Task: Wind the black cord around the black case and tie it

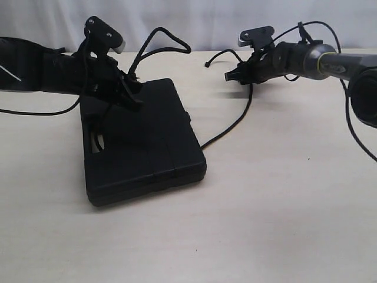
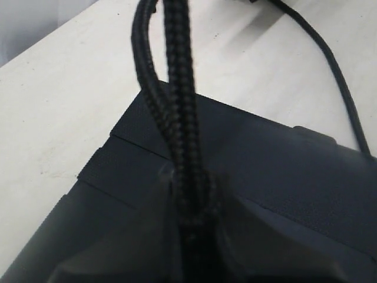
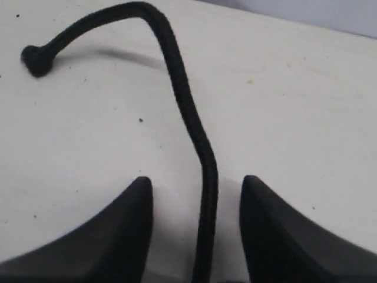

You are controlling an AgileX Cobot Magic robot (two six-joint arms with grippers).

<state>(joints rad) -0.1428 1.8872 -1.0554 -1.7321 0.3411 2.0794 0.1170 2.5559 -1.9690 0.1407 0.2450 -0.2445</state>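
Two strands of black cord sit pinched in your left gripper over the black case. Your right gripper straddles the cord, jaws open.

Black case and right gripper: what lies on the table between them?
Only the black cord, running from the edge of the black case across bare table up to the right gripper; the exterior view shows it.

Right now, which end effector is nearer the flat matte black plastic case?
Left. The left end effector is over the case's top; the right end effector is apart, above the table.
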